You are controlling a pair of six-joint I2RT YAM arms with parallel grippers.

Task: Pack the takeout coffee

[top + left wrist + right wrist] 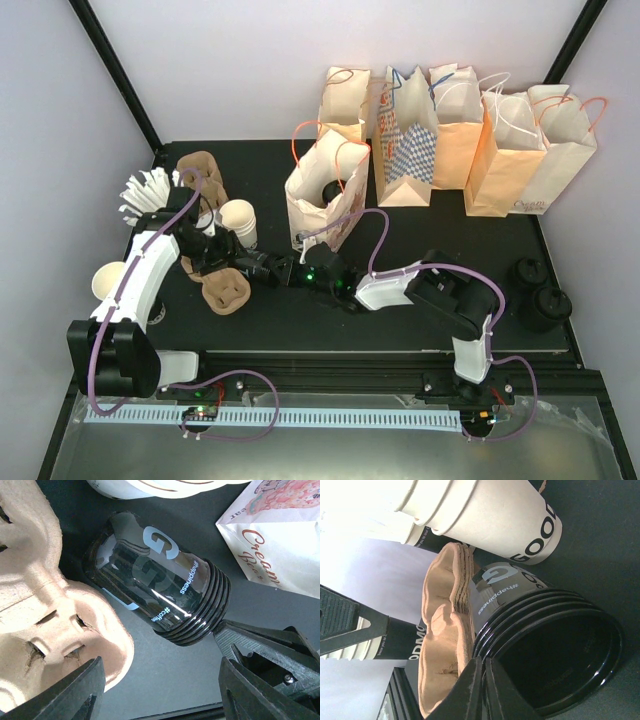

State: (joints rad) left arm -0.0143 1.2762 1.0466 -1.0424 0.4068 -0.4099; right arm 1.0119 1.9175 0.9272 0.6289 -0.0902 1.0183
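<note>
The takeout coffee cup [150, 587], glossy dark with pale lettering, lies on its side on the surface [300, 325] at centre left, just beside a pulp carrier [50, 605]. In the top view its long axis runs nine to three o'clock, with the open mouth pointing to three. The right end effector [482, 667] reaches in from three o'clock, its fingers pressed together and seemingly pinching the rim. The left end effector [160, 672] hangs spread and holds nothing, with the cup at its twelve o'clock. The right arm is the nearer.
</note>
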